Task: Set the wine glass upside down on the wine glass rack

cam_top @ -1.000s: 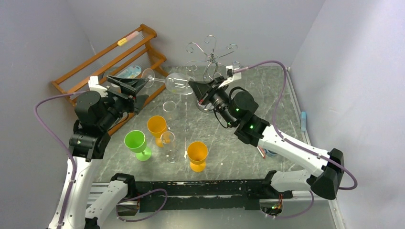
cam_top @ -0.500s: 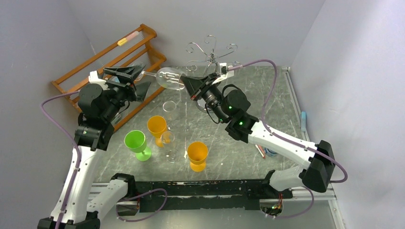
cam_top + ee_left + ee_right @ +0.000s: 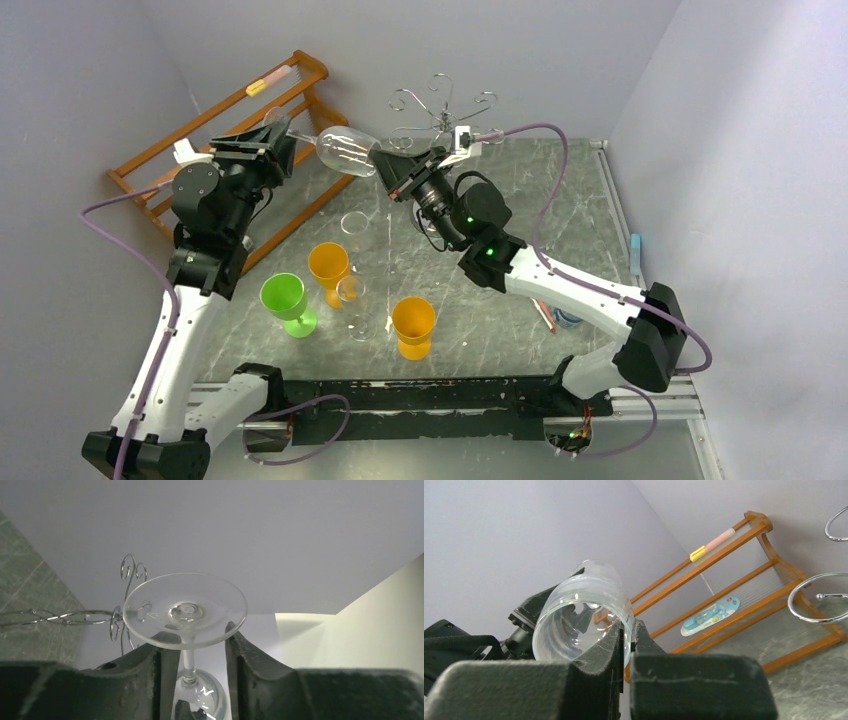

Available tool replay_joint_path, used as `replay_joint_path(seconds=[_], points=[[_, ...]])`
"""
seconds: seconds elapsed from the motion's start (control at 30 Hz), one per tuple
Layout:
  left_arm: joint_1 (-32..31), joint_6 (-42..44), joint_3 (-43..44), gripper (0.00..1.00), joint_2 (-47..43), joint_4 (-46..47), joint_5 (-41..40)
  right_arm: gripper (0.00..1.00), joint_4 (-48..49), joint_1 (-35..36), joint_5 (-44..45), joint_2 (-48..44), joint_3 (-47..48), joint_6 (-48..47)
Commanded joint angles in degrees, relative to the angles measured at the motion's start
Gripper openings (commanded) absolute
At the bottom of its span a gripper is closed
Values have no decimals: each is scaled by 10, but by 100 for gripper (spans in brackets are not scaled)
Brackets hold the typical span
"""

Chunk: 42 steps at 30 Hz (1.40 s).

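At the far left stands the orange wooden slatted rack (image 3: pixel 250 115). Just right of it, the left gripper (image 3: pixel 199 641) was wide a moment ago. Now it has gone narrow around the thin stem of the clear wine glass (image 3: pixel 345 150), just under the round foot. A small gap still shows. The glass lies on its side, up in the air between both arms. The right gripper (image 3: pixel 627 632) pinches the bowl's rim tight. The silver wire wine glass rack (image 3: pixel 440 105) with curly arms waits just behind. I think the glass is being passed over, so it can hang foot-up.
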Motion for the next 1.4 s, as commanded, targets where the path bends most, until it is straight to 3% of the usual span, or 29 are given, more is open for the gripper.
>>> replay_joint_path(seconds=[0.0, 0.1, 0.23, 0.43, 0.5, 0.57, 0.67, 0.77, 0.93, 1.03, 1.2, 1.37], points=[[-3, 17, 8, 38, 11, 59, -54, 0, 35, 5, 12, 6, 24, 41], [-3, 19, 3, 29, 18, 78, -60, 0, 32, 7, 15, 10, 25, 51], [-4, 34, 0, 6, 32, 106, -56, 0, 25, 7, 13, 14, 30, 60], [-4, 81, -8, 5, 38, 151, -62, 0, 15, 7, 17, 13, 23, 80], [-4, 109, -12, 5, 37, 175, -62, 14, 12, 7, 18, 8, 18, 83], [-4, 143, -17, 5, 36, 202, -60, 38, 4, 7, 17, -3, 13, 77], [-4, 188, -27, 5, 29, 232, -57, 55, -19, 6, 25, -30, -7, 76], [-3, 256, -25, 5, 23, 239, -52, 64, -37, 5, 26, -73, -53, 54], [-4, 376, -10, 5, 16, 235, -2, 73, -98, 4, 10, -170, -123, -7], [-4, 445, -4, 5, 14, 226, 48, 76, -140, 3, -22, -208, -114, -64], [-4, 555, 1, 5, 5, 231, 180, 79, -273, 3, -145, -169, 19, -161], [-4, 593, 2, 5, 1, 254, 309, 80, -398, 3, -230, -93, 149, -190]])
